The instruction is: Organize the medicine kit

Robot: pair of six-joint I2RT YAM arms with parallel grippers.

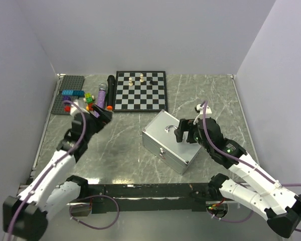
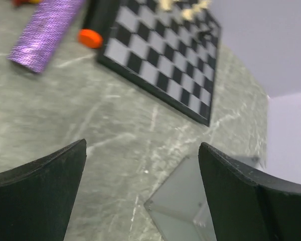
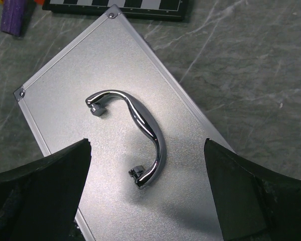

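The right gripper [image 3: 146,146] hangs spread wide and empty above the closed lid of the medicine kit [image 1: 159,134], with the chrome handle [image 3: 135,125] showing between its fingers. The left gripper [image 2: 142,153] is likewise released, over bare table [image 1: 115,150]. The tabletop is grey-green marbled, boxed in by pale walls [image 1: 140,35]. The kit sits centre-right and skewed, its long axis running far-left to near-right and its latch face turned near-left, with a chessboard [image 1: 140,90] just beyond.

Left arm [image 1: 52,173], right arm [image 1: 251,175]: white shells, black joints, purple cable [image 1: 204,114] along each. Left gripper [image 2: 143,155], right gripper [image 3: 148,145]: black, broad curved fingers [image 2: 35,201]. Green light [image 1: 230,147] on right arm.
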